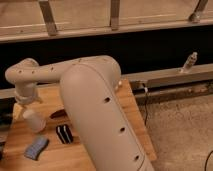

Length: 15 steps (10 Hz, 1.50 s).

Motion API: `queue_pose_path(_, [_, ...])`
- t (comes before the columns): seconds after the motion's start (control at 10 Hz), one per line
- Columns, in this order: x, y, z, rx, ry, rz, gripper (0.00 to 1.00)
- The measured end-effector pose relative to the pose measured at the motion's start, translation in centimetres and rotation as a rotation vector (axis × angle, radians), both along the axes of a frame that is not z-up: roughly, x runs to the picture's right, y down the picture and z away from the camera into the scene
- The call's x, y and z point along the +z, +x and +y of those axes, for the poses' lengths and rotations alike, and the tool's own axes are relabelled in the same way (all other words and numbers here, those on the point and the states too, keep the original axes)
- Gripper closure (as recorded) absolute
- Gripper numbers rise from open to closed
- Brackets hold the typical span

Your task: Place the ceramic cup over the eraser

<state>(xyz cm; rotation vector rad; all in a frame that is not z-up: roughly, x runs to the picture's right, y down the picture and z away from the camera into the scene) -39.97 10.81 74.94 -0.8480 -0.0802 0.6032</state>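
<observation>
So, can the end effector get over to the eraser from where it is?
Probably yes. The end effector hangs over the left of the table with the ceramic cup right under it; the eraser lies close beside on bare wood, and the dark red piece sits behind that path.

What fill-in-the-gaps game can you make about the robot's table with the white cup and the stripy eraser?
1. The eraser is black with ____ stripes.
2. In the picture, the ceramic cup is to the ____ of the eraser.
3. The pincer is just above the ____, over the left end of the wooden table.

Missing words: white; left; cup.
</observation>
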Motion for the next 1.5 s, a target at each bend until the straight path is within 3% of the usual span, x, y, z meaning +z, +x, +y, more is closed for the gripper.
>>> queue_pose_path(0.9, [2.6, -2.1, 2.3, -0.033, -0.073, -0.028, 0.2])
queue_pose_path(1.5, [3.2, -1.0, 4.2, -0.025, -0.114, -0.008, 0.2])
